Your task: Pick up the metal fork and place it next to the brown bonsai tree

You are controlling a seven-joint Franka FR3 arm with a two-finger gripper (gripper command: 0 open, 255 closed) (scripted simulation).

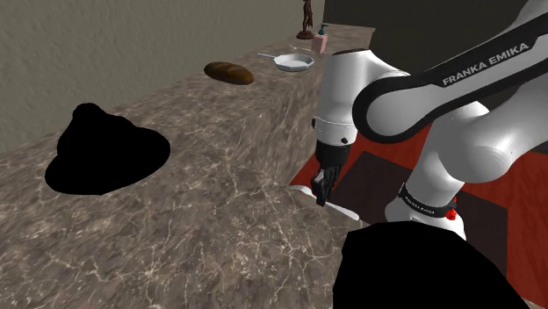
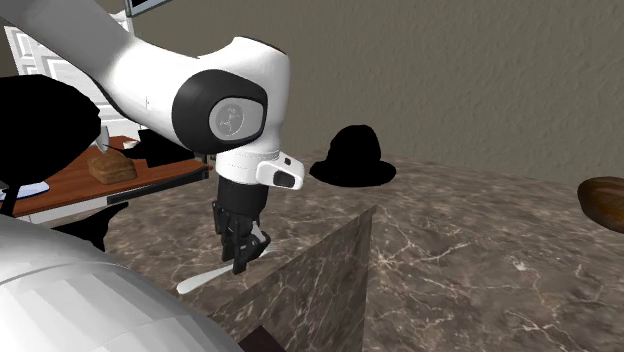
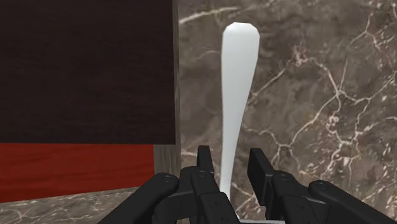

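Poised over the white fork [image 3: 236,89] at the edge of the marble counter [image 3: 318,95].
Straddling the handle with gripper [image 3: 230,156] fingers spread, not clamped; lying flat, with long axis running straight out ahead, crosswise to the closing line.

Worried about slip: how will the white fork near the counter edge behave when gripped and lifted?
The fork looks thin and one-piece, so probably stiff and light. Its smooth, narrow handle lies between the open jaws of the gripper, so it may pivot if clamped off-centre. Lying flat on the marble counter, it should slide, not roll.
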